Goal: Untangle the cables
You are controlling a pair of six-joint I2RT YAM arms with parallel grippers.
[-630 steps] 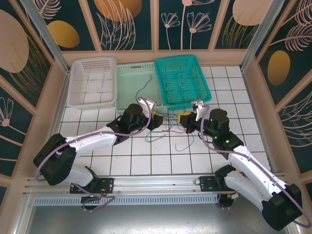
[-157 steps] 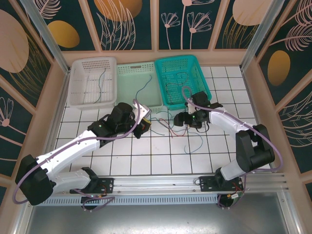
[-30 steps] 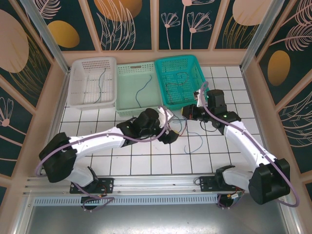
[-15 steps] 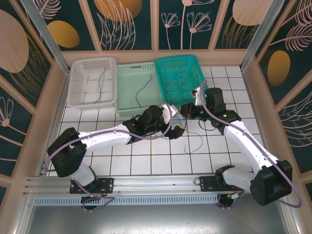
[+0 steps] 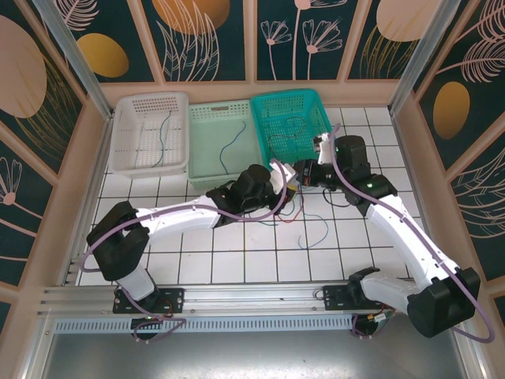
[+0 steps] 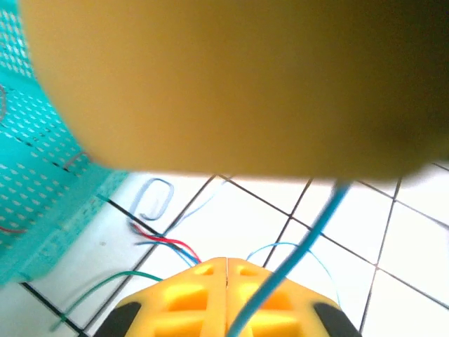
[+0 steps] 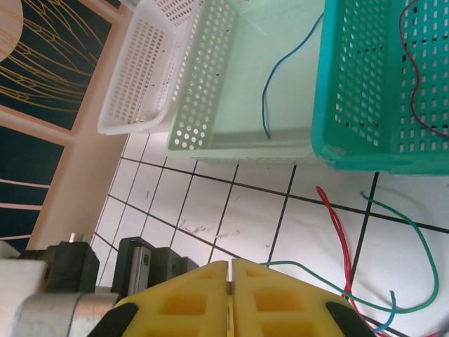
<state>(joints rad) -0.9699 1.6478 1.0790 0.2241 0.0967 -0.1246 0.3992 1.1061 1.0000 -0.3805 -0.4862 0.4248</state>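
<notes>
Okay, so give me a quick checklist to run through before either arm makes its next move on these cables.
1. Left tool shut: ok, its fingers meet.
2. Left tool gripping the blue cable: cannot tell; the cable crosses one finger and does not clearly leave the seam.
3. Right tool empty: not ok; it is only starting to open, and the blue cable runs up to its fingers.
4. Room between the two tools: not ok; from above they sit almost touching, beside the teal basket.
5. Red cable and green cable apart: not ok; they cross near the right tool.
</notes>
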